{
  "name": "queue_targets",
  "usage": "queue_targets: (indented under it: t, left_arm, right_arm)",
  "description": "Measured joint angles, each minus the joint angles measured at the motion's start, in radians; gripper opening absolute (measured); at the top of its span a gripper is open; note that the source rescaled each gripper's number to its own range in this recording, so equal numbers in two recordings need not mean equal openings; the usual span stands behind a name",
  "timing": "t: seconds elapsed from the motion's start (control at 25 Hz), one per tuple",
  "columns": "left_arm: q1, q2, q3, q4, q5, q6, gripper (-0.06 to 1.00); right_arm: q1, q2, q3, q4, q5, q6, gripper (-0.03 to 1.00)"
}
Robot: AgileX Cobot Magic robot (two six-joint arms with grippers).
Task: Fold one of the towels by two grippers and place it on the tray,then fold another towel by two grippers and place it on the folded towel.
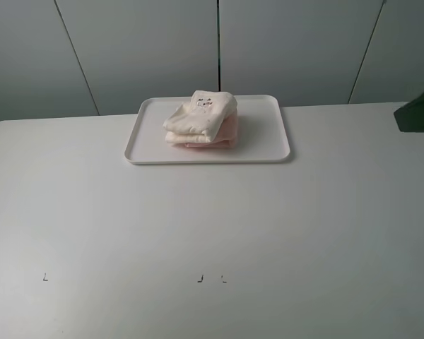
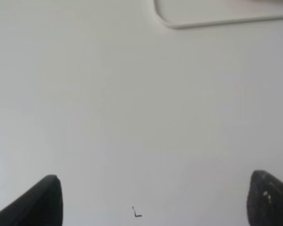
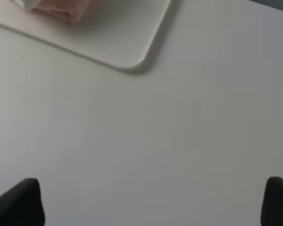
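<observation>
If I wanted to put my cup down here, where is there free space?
Nearly everywhere: the white table lies bare in front of and beside the flat white plastic tray. The tray's middle is taken by the folded cream-white terry towel stacked on the pale pink towel; only its side margins stay bare.

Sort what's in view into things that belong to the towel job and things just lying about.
Belongs to the job:
cream-white towel, folded, on top
pink towel, beneath it
tray
left gripper, open
right gripper, open

Just there:
table
small black marks on it
</observation>
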Motion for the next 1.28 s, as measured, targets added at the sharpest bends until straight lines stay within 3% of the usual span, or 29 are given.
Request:
queue_targets:
  t: [0.56, 0.84, 1.28]
  left_arm:
    - [0.000, -0.365, 0.016, 0.002, 0.147, 0.013, 1.00]
    - [0.000, -0.576, 0.016, 0.008, 0.163, 0.013, 1.00]
    - [0.000, -0.616, 0.108, 0.023, 0.203, 0.013, 1.00]
  right_arm:
    - [0.000, -0.317, 0.197, 0.073, 0.034, 0.049, 0.99]
    - [0.000, -0.454, 0.260, 0.077, 0.008, 0.051, 0.99]
    - [0.000, -0.657, 0.280, 0.082, -0.026, 0.039, 0.99]
